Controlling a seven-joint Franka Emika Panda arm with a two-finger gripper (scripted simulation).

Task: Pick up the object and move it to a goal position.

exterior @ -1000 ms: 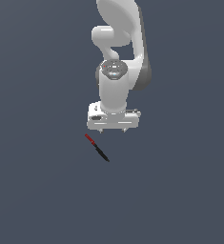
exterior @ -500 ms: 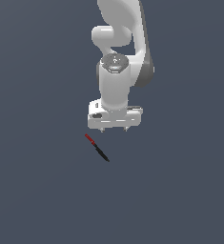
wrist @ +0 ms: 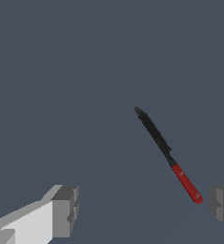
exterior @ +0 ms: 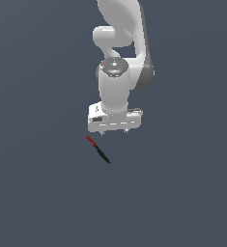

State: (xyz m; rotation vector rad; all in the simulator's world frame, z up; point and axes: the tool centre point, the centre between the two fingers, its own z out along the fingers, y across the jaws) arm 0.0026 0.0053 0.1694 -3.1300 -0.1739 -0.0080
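Object point(exterior: 97, 149) is a thin knife lying flat on the dark grey bench point(exterior: 33, 193), with one short end red and the longer remainder black. In the exterior view it lies slantwise, the red end toward that view's upper left and the black tip toward the lower right; no bench edge or corner shows in either picture, so its place on the bench cannot be given beyond that it rests on bare surface. The wrist view shows the knife point(wrist: 167, 153) lying free on the surface, its red end close to one fingertip point(wrist: 222, 204) yet not touching it, its black end reaching away from the claw's line. The claw point(exterior: 114, 131) hangs above the bench and just beside the red end, apart from it, with nothing between its fingers. Its fingers stand wide apart: in the wrist view the second fingertip point(wrist: 66, 211) sits far across from the first, the gap between them wider than the knife is long. Above the claw rises the white arm point(exterior: 119, 72), its wrist pointing straight down at the bench.
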